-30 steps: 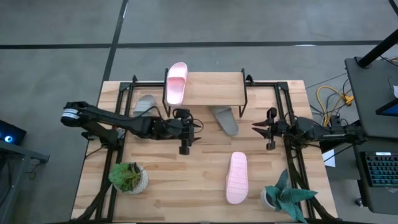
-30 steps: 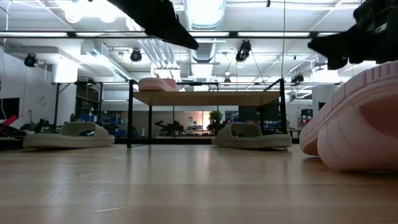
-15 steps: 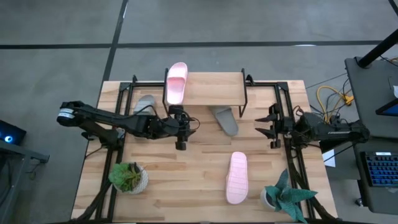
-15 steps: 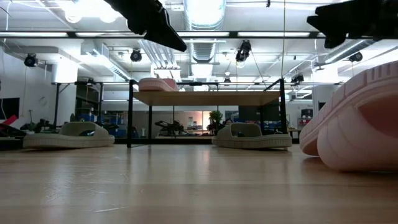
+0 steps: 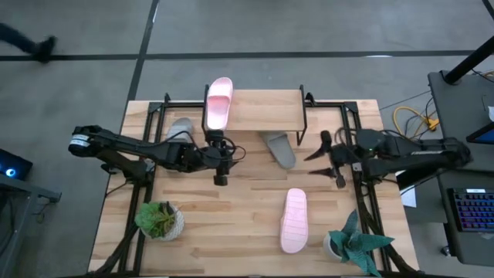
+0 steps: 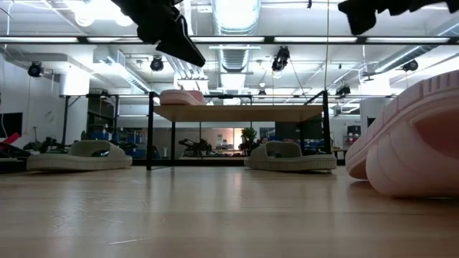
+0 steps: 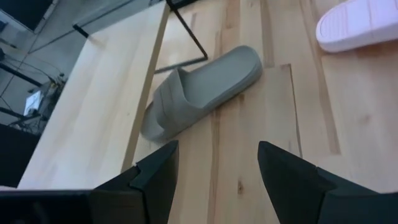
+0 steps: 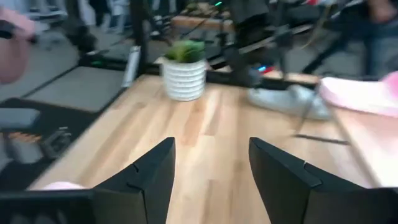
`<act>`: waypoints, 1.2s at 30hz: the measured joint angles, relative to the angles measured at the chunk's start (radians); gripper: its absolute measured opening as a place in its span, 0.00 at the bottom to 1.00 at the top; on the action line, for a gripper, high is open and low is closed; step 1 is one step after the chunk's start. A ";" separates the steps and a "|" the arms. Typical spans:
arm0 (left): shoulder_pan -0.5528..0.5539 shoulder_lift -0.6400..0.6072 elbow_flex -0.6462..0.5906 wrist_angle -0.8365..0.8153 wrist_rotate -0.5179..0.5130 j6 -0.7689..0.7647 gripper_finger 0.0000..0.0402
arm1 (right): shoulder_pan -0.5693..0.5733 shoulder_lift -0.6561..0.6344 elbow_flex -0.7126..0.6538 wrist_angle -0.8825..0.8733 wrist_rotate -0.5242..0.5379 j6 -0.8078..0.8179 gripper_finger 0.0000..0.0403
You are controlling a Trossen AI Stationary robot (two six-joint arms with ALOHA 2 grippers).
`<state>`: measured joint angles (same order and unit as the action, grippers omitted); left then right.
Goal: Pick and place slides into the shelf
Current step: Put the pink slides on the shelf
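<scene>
The shelf [image 5: 262, 110] stands at the table's far middle, with one pink slide [image 5: 219, 103] lying on its left end. A grey slide [image 5: 279, 148] rests on the table with its far end under the shelf's near edge. Another grey slide [image 5: 179, 130] lies left of the shelf. A second pink slide [image 5: 293, 220] lies sole up near the front right. My left gripper [image 5: 224, 158] hovers open above the table, left of the middle grey slide [image 7: 199, 90]. My right gripper [image 5: 316, 156] hovers open to that slide's right, high over the table [image 6: 366, 11].
A potted plant in a white pot [image 5: 160, 220] stands at the front left, another plant [image 5: 355, 245] at the front right corner. Black frame rails [image 5: 355, 147] run along both table sides. Bare wood lies between the grippers and the near pink slide.
My right gripper has risen well above the table and tipped up toward level, and its fingers have spread apart. My left gripper has drawn back a little toward the table's left edge. No slide has moved.
</scene>
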<state>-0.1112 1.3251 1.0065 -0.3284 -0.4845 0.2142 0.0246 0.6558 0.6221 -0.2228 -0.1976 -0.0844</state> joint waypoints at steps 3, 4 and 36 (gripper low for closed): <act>0.000 0.000 0.000 -0.026 -0.024 -0.001 0.51 | 0.026 0.078 0.045 -0.006 -0.008 -0.007 0.49; 0.000 0.000 0.000 -0.030 -0.030 -0.002 0.51 | 0.039 0.105 0.061 -0.013 -0.009 -0.022 0.49; 0.000 -0.129 -0.003 -0.205 -0.153 -0.131 0.51 | 0.601 0.826 0.652 -0.587 0.330 0.074 0.51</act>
<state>-0.1116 1.1957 1.0039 -0.5338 -0.6372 0.0837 0.6259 1.4823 1.2746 -0.8095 0.1320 -0.0100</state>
